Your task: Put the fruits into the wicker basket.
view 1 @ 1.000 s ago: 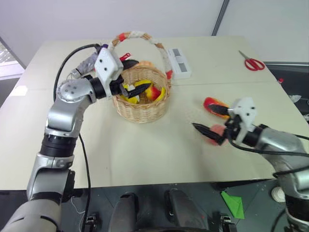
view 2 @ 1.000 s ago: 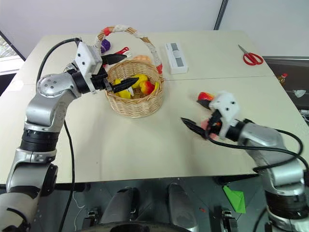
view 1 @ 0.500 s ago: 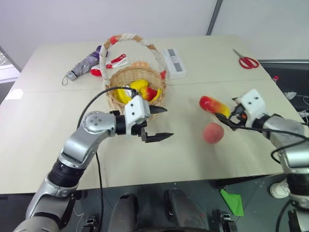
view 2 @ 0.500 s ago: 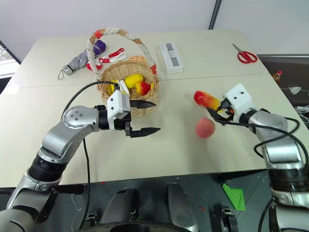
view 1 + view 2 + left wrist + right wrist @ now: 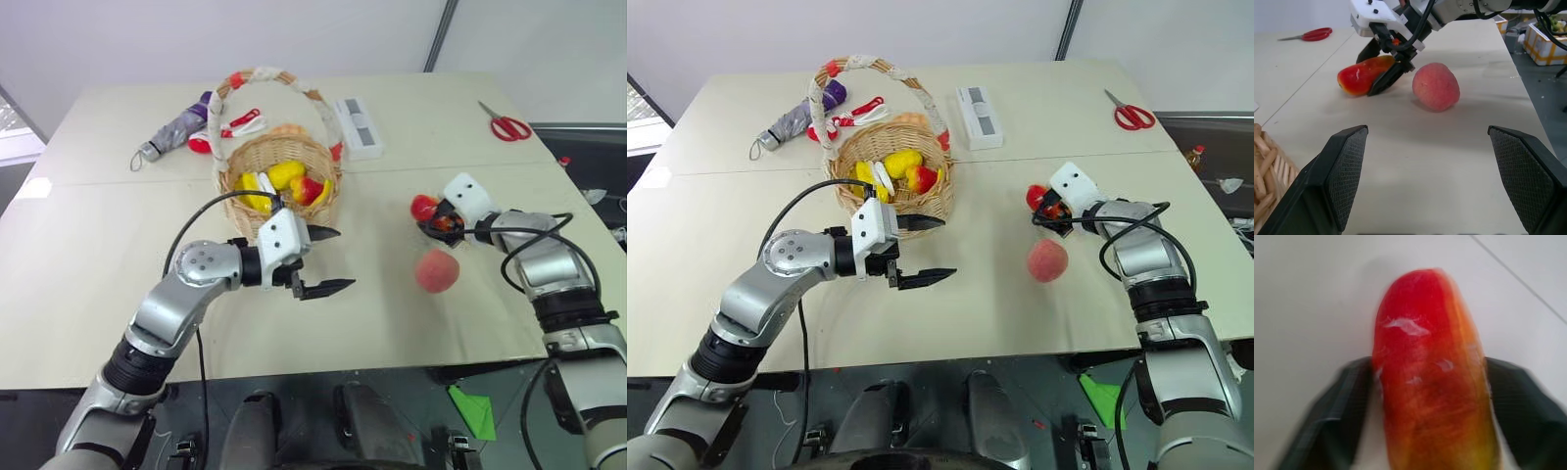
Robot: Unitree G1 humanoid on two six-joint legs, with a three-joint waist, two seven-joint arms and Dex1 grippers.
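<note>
The wicker basket (image 5: 257, 217) stands at mid table with yellow fruits (image 5: 284, 174) and a red one (image 5: 309, 189) inside. To its right the red-and-yellow mango (image 5: 1430, 382) lies on the table. My right gripper (image 5: 433, 220) is around its nearer end, a finger pressed against each side. The pink-red peach (image 5: 436, 270) sits loose just in front of the mango. My left gripper (image 5: 343, 258) hovers open and empty in front of the basket, pointing toward the peach (image 5: 1436, 86) and mango (image 5: 1359, 76).
Red-handled scissors (image 5: 508, 126) lie at the far right corner. A white box (image 5: 357, 127) sits behind the basket, and a folded grey umbrella (image 5: 176, 132) lies at the back left. The table's front edge runs just below both arms.
My right gripper has reached forward past the peach onto the mango, and its fingers have drawn in against it. My left gripper came down out of the basket, then stayed in front of it.
</note>
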